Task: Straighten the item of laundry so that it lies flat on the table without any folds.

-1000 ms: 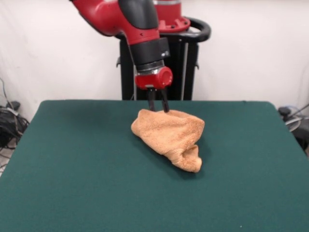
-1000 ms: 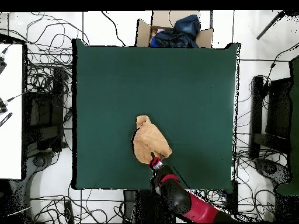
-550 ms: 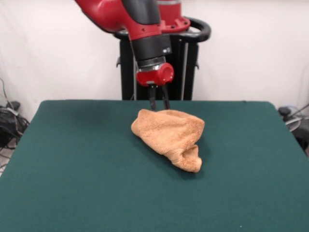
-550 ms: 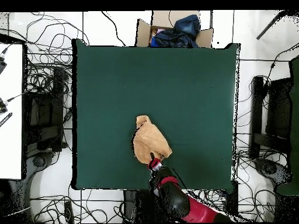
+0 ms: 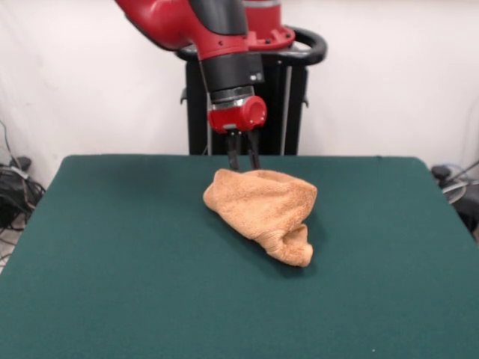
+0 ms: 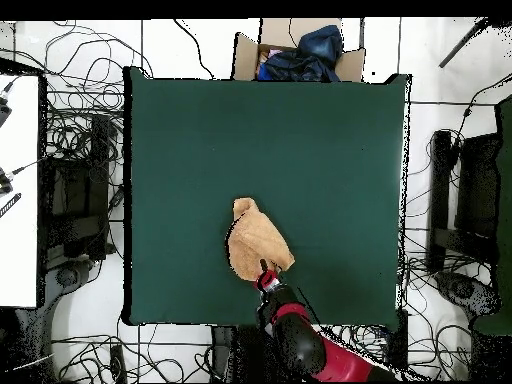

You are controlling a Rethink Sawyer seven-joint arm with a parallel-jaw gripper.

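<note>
Orange-tan towel is seen bunched in a lumpy heap just below frame centre in the front view, a thick roll trailing toward the lower right; no band or clean corner can be made out. It is rested on the green table, well apart from every edge. In the overhead view the towel is found slightly below centre, with bare table all round.

Gripper is hung at the top edge of the heap, tips just at the cloth line; its two thin fingers are held slightly apart with nothing between them (contact with the terry cannot be told). In the overhead view the gripper is placed at the heap's lower right edge.

Step in hand is judged as picking a grasp point. A single outer layer at the rim should be pinched, not the whole wad, then lifted and dragged outward so folds are pulled open. Thick roll is best avoided: a deep bite there would likely just move the lump.
</note>
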